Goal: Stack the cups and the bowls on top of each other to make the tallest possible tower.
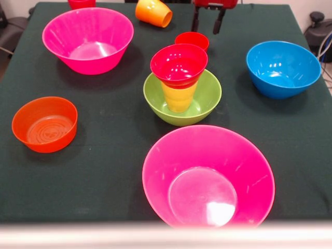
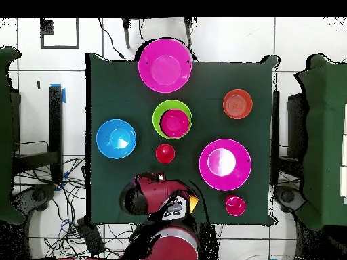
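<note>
Nearest the camera sits a big pink bowl [image 1: 208, 176], empty. Behind it the tower [image 1: 181, 85]: lime-green bowl [image 1: 207, 101], yellow cup [image 1: 179, 96] standing in it, small red bowl [image 1: 179, 65] perched on top (tilted slightly). Just behind that, a red cup [image 1: 192, 40]. At the far edge, the gripper [image 1: 207, 23] hangs with fingers [image 1: 196, 22] spread, grasping nothing; the tower lies in front of them, well apart.
</note>
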